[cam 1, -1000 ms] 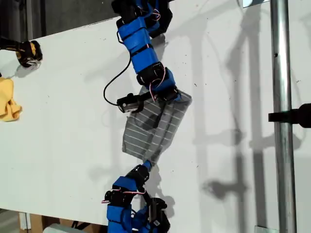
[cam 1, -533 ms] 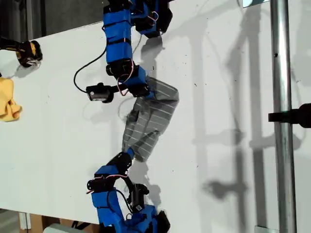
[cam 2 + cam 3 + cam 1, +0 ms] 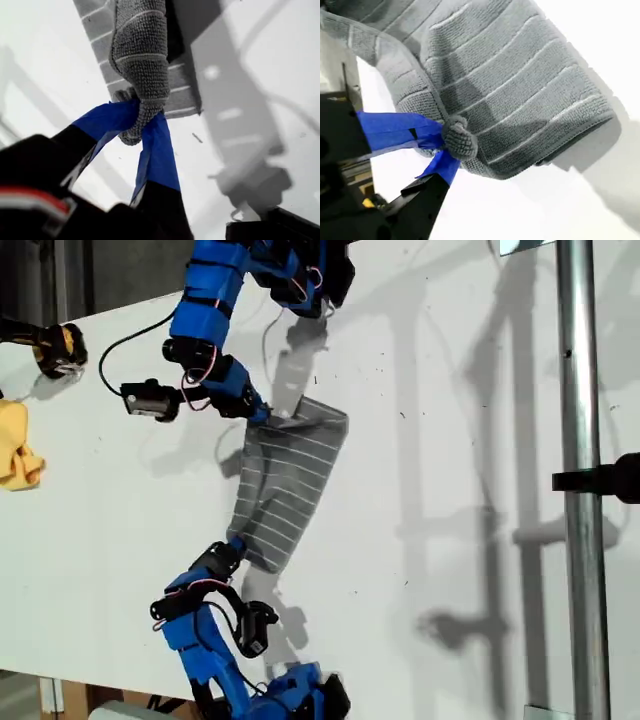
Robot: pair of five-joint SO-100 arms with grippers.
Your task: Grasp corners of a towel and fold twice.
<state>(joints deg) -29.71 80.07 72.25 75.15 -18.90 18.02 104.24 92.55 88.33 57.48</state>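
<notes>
Towel hangs doubled at centre frame of the exterior view over the white table, a corner clenched in my first gripper and another in my second gripper; first fold looks underway, second remains.

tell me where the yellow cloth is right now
The yellow cloth lies at the far left edge of the exterior view on the white table, just below a black and yellow object, well apart from the towel.
</notes>
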